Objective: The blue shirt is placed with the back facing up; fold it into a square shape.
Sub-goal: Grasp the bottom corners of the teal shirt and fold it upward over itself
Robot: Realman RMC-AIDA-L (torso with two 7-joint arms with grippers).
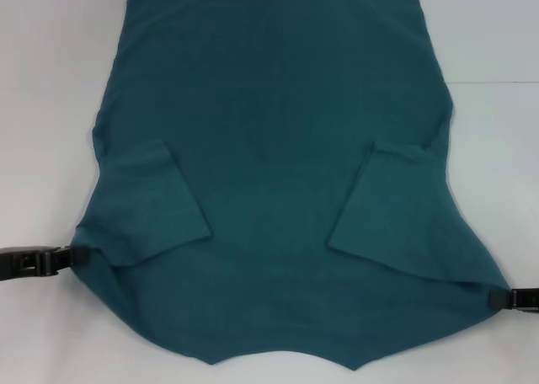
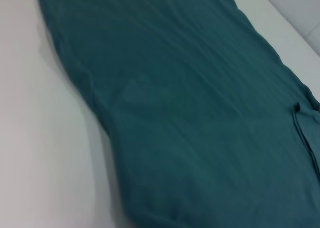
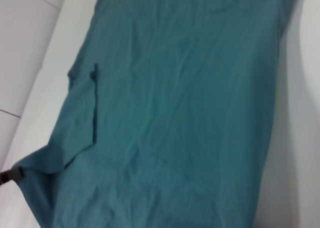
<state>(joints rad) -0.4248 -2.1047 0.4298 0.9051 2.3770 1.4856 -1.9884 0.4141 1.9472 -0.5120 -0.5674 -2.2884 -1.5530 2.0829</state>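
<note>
**A:** Where does the fold stand?

**B:** Early, I'd judge. The blue shirt (image 1: pixel 278 148) lies spread flat on the white bench (image 1: pixel 50 81), plain side up, both sleeves turned in over the body. The left pincer (image 1: pixel 74 256) is closed on the shirt's near left corner at the bench's left edge; the right pincer (image 1: pixel 497 296) is clamped on the near right corner. Both corners are pulled outward into points.

**A:** So the next move?

**B:** Probably drawing those two corners back together toward the near side, pulling the shirt flatter.

**A:** How will the cloth behave?

**B:** It's soft, matte knit, lightly creased, and far bigger than either pincer. It should drape and sag between the grips, so uneven travel could skew the shirt.
</note>
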